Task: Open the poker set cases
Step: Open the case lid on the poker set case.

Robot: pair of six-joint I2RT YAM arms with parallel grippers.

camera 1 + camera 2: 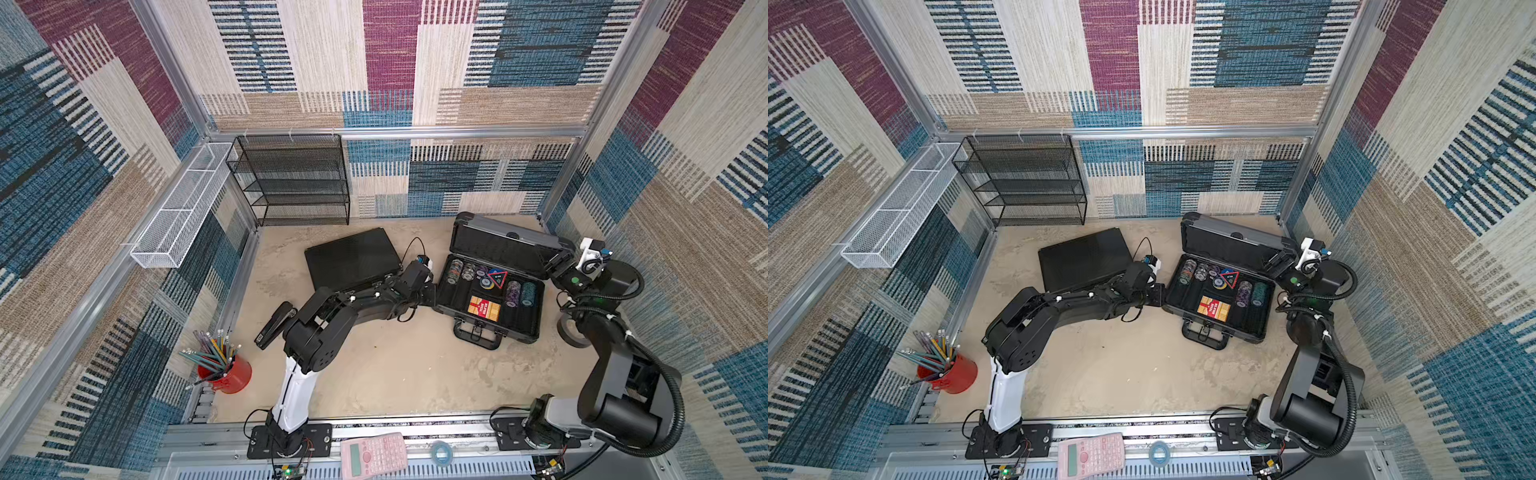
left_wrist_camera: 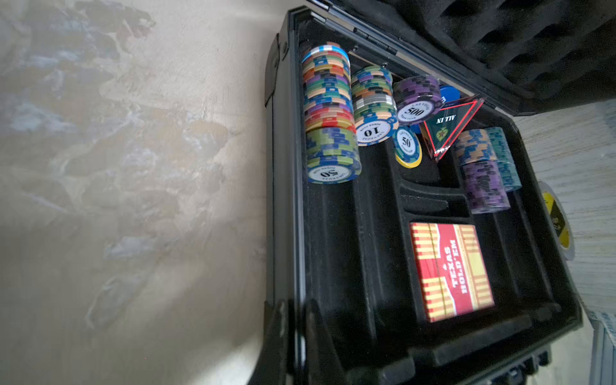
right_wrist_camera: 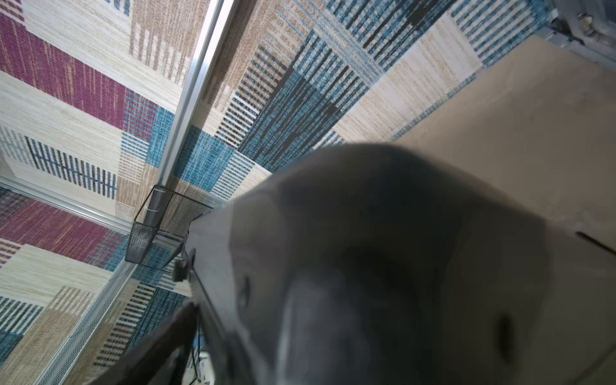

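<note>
The slim black ribbed case (image 1: 351,259) lies closed behind the left arm (image 1: 332,309), beside the open bulky grey black-cornered case (image 1: 515,335). The left gripper (image 1: 430,296) is pinched on the grey case's side wall; the right gripper (image 1: 555,259) gapes at the grey lid (image 1: 494,246). The black one is probably stiff and heavy: lift its front lip.

Inside the open grey case with black corners (image 2: 283,200), a red and yellow card box (image 2: 451,271) reads "TEXAS HOLD'EM". At its 12 o'clock in both top views, a red-edged triangular marker (image 2: 448,125) says "ALL IN". A purple round chip (image 2: 414,110) shows "500", a blue-and-white round chip (image 2: 372,132) "10", and a green-and-blue round chip (image 2: 330,173) and a yellow-rimmed blue chip (image 2: 406,144) each "50".
</note>
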